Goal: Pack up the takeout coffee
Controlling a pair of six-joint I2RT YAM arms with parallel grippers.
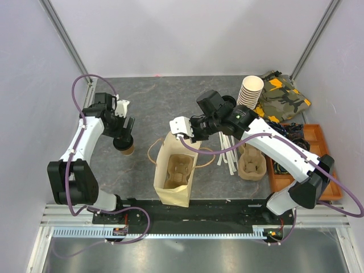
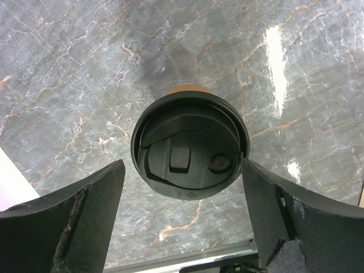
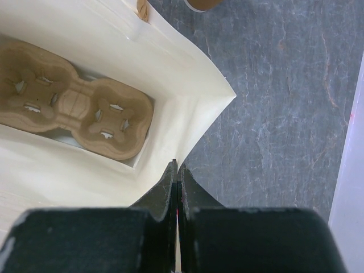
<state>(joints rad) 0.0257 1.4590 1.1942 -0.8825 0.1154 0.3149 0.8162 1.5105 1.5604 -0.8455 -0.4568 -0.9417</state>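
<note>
L gripper (image 2: pixel 182 170) wide, straddles brown paper cup w/ black lid (image 2: pixel 189 149), no contact | R gripper (image 3: pixel 177 170) pinches cream paper bag (image 3: pixel 182 85)

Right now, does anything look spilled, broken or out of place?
Nothing spilled: the coffee cup stands upright, lid on, and the bag stands open. Only the white sticks beside it lie loosely scattered.

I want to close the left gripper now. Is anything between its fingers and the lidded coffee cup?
Nothing visible. The open left gripper straddles the coffee cup, its fingers on either side; only tabletop shows in both gaps.
</note>
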